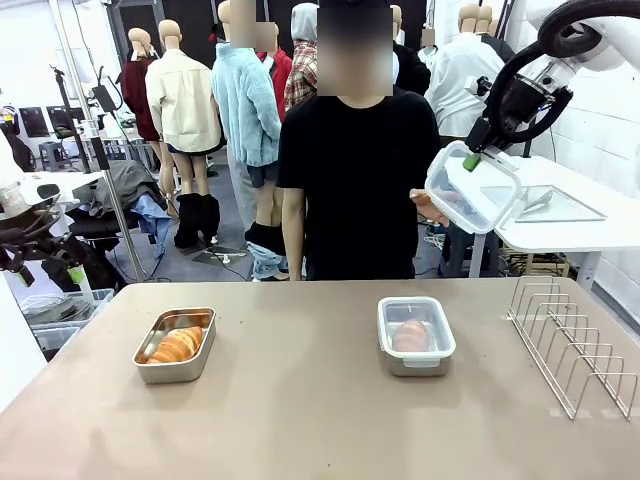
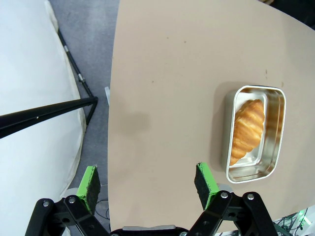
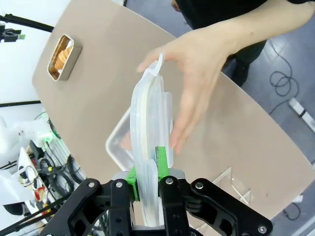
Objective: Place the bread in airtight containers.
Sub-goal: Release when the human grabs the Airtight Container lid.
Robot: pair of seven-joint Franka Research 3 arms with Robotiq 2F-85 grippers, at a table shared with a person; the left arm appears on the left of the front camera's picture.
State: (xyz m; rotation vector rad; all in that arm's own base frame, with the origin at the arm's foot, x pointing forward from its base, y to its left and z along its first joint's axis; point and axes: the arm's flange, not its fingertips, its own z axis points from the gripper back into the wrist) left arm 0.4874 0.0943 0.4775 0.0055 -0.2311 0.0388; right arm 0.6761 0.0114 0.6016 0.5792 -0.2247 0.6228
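On the far half of the table (image 1: pixel 300 420), the left container (image 1: pixel 175 345) sits uncovered with one croissant (image 1: pixel 178 344) inside; the right container (image 1: pixel 415 335) has its clip lid on over the other croissant (image 1: pixel 410 335). My right gripper (image 3: pixel 146 178) is clenched on the rim of a clear lid (image 1: pixel 472 187), raised at far right by the person's hand (image 3: pixel 197 73). My left gripper (image 2: pixel 147 184) hangs released. I judge the lid light, slick, slightly flexible; holding it by the edge suits it.
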